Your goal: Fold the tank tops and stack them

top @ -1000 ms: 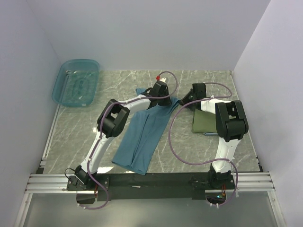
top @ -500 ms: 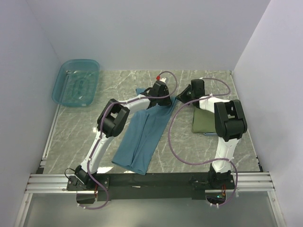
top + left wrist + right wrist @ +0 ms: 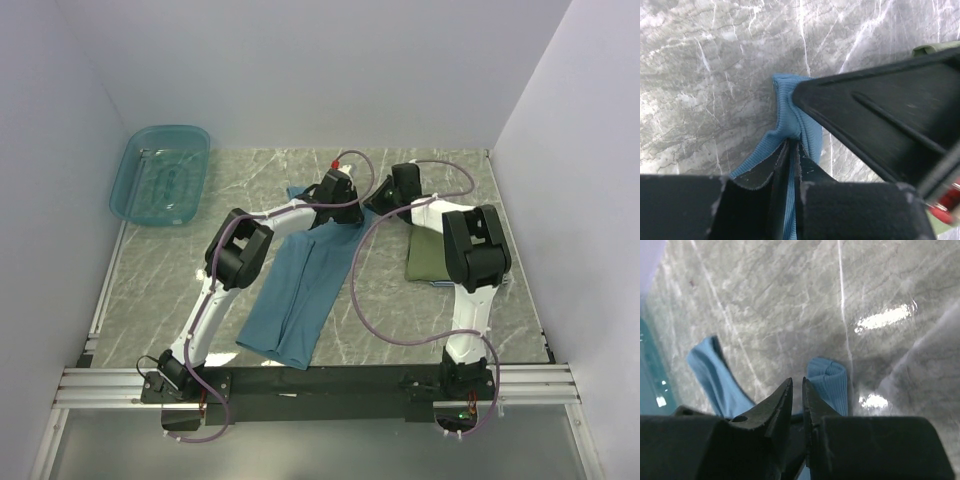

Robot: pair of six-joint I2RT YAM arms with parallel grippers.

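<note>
The right end effector (image 3: 797, 382) has moved a little left and back at the far right corner of the teal tank top (image 3: 300, 290), fingers almost together, grip unclear. The left end effector (image 3: 791, 146) clamps its strap, so the fold seems next.

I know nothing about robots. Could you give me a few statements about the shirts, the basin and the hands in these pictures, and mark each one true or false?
1. The teal-blue tank top lies in the plastic basin. False: it lies stretched out on the marble table, apart from the basin in the far left corner.
2. The left hand is pinching the far end of the teal-blue tank top. True.
3. The olive green tank top lies folded, to the right of the blue one. True.
4. The olive green tank top is stacked on the blue one. False: they lie apart, with bare table between them.
</note>
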